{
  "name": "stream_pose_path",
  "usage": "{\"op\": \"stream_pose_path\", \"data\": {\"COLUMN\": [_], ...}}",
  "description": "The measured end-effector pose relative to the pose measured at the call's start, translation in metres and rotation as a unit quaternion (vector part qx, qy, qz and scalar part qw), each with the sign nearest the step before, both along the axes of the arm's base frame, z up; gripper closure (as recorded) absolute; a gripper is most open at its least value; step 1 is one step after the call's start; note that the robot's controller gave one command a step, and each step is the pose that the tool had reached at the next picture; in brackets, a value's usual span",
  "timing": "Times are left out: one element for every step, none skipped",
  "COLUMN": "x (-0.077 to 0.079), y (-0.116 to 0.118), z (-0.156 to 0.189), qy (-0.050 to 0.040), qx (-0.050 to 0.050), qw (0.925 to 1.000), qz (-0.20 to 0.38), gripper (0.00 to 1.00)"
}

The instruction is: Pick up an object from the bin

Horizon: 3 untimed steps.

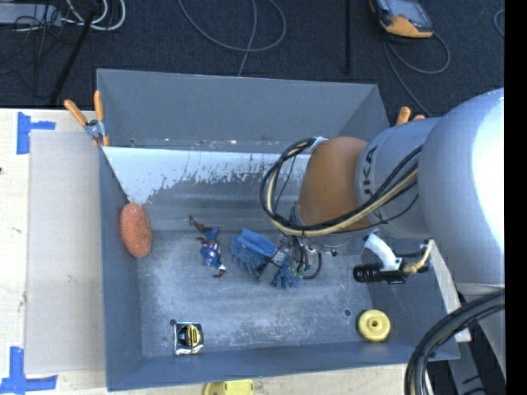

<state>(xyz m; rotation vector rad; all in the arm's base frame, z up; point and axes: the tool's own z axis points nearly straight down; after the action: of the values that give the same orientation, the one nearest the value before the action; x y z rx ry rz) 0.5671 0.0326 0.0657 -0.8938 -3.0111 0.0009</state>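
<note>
In the middle of the grey bin, a little right of centre, the arm's orange wrist cover hangs low, with looped cables around it. The jaws sit beneath it, at the right end of a crumpled blue thing lying on the bin floor. Jaw opening: cannot tell, the cover and cables hide it. Whether the blue thing is gripped or only touched: cannot tell.

Elsewhere in the bin:
- small blue figure, just left of the crumpled thing
- orange oval lump, against the left wall
- black-and-yellow item, front left corner
- yellow round piece, front right, well apart from the rest
</note>
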Motion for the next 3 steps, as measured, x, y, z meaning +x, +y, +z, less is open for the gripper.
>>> {"op": "stream_pose_path", "data": {"x": [-0.001, -0.003, -0.001], "y": [0.001, 0.000, 0.000], "z": [0.004, 0.021, 0.039], "qy": [0.0024, 0.0043, 0.0012], "qx": [0.000, 0.000, 0.000], "qw": [1.0000, 1.0000, 1.0000], "qz": [-0.005, -0.001, 0.000], "gripper": [1.00, 1.00, 1.00]}}
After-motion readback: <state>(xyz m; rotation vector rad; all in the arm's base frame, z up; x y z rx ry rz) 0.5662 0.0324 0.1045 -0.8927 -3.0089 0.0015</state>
